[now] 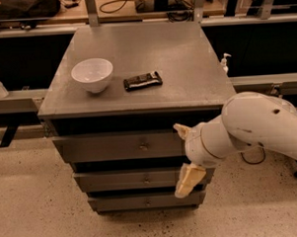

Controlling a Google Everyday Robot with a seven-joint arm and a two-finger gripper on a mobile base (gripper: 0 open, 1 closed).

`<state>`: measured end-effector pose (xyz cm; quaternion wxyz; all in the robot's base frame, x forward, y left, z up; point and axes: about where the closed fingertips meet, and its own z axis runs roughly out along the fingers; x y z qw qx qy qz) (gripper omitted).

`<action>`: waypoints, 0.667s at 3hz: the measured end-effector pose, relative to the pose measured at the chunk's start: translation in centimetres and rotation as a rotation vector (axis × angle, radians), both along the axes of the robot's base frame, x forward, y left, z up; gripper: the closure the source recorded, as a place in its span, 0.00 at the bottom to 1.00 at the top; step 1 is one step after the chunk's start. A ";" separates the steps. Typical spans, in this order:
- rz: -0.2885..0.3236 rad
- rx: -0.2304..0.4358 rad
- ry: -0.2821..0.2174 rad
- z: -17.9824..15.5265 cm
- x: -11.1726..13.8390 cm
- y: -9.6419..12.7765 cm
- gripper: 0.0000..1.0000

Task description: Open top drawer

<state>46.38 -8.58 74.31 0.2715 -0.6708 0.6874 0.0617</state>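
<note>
The top drawer [110, 147] is the tallest grey front right under the cabinet top, shut flush, with a small round knob [144, 147] at its centre. My gripper [180, 158] sits in front of the right end of the drawers, to the right of the knob and apart from it. Its two cream fingers [189, 179] are spread wide, one at top-drawer height and one in front of the middle drawer. They hold nothing. My white arm [252, 128] reaches in from the right.
Two shallower grey drawers [136, 180] sit below the top one. On the cabinet top [185, 54] stand a white bowl [92, 74] and a dark snack bar [143, 80]. Speckled floor lies in front. A rail and a pump bottle [225, 63] are at the right.
</note>
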 end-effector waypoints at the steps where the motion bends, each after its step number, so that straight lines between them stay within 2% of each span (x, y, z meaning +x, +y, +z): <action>1: 0.010 0.013 -0.044 -1.4 4.0 1.0 0.00; 2: 0.009 -0.023 -0.073 -3.6 6.6 1.4 0.00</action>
